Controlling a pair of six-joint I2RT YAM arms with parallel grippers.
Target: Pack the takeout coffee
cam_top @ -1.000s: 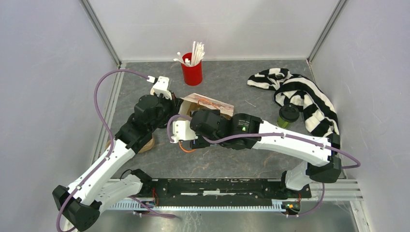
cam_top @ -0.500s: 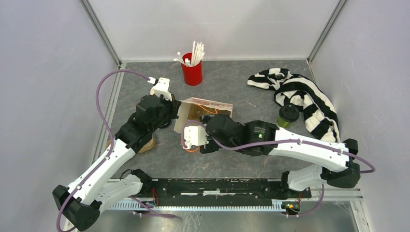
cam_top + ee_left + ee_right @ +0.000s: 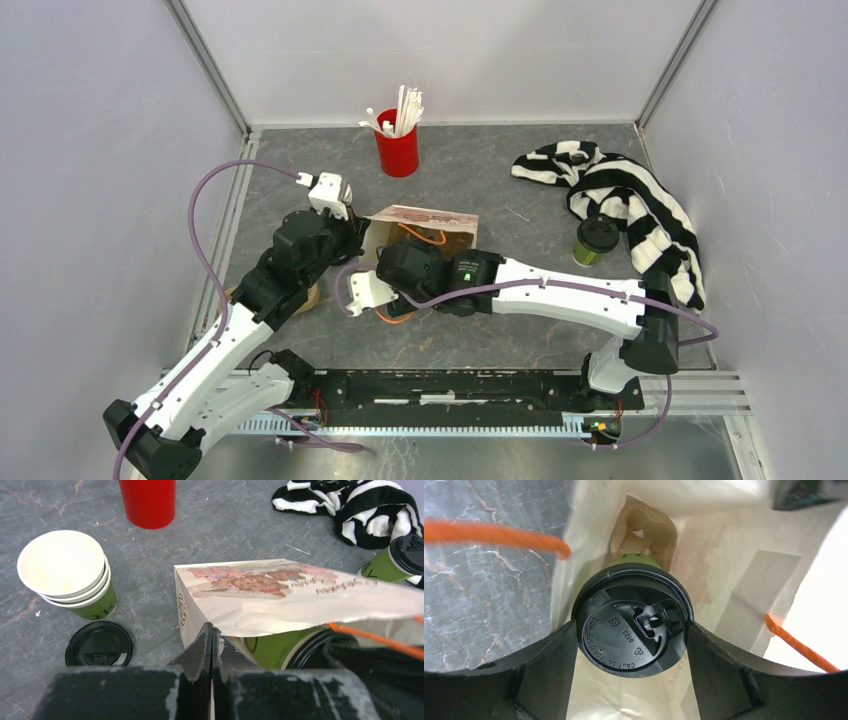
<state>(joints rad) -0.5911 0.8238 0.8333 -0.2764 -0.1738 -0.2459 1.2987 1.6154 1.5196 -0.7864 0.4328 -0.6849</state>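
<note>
So that the cream paper bag with orange cord handles gapes, my left hand is pinched shut on its rim, while my right hand, fingers spread wide, clamps a black-lidded green paper cup inside the mouth. The second lidded green cup stands well right of that hand, beside the black-and-white striped cloth, on the grey marbled surface between pale walls.
</note>
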